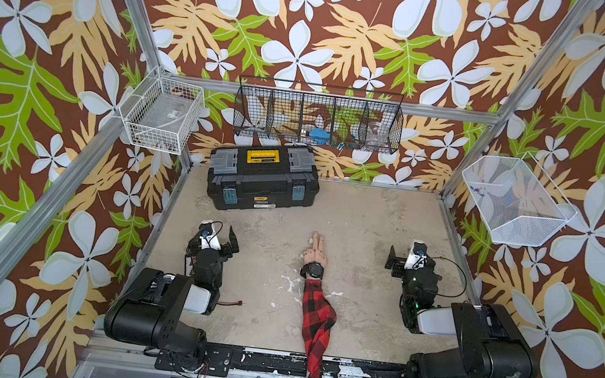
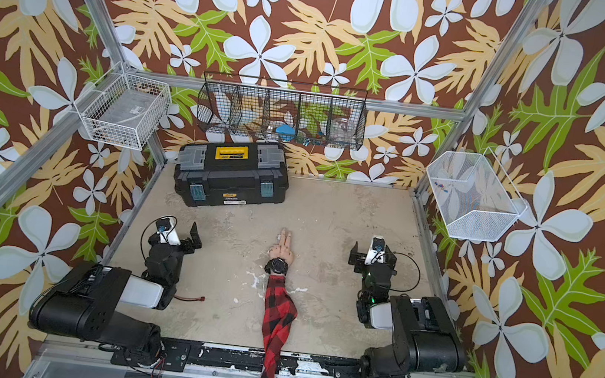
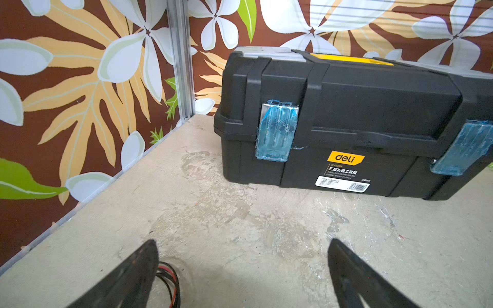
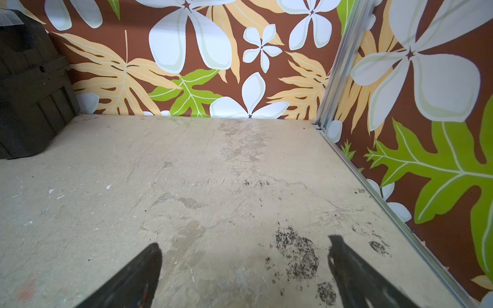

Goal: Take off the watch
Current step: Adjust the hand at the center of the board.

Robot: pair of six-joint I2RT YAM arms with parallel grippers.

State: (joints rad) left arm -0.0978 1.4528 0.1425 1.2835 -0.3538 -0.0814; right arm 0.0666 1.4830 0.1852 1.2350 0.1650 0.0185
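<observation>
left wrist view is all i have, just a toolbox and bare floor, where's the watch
Observer: The watch is strapped around the wrist of a dummy forearm, in the middle of the table.
Operator: is anything gripping it yet
Observer: No, the right tool is open with only bare table before it.
Operator: which way does that hand point
Observer: The dummy hand points at the back wall, just right of the toolbox.

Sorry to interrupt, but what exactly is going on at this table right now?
Nothing is being handled yet. The watch is strapped on the wrist of a dummy hand in a plaid sleeve lying mid-table. The left gripper and right gripper sit open on either side, well apart from it, holding nothing.
</observation>
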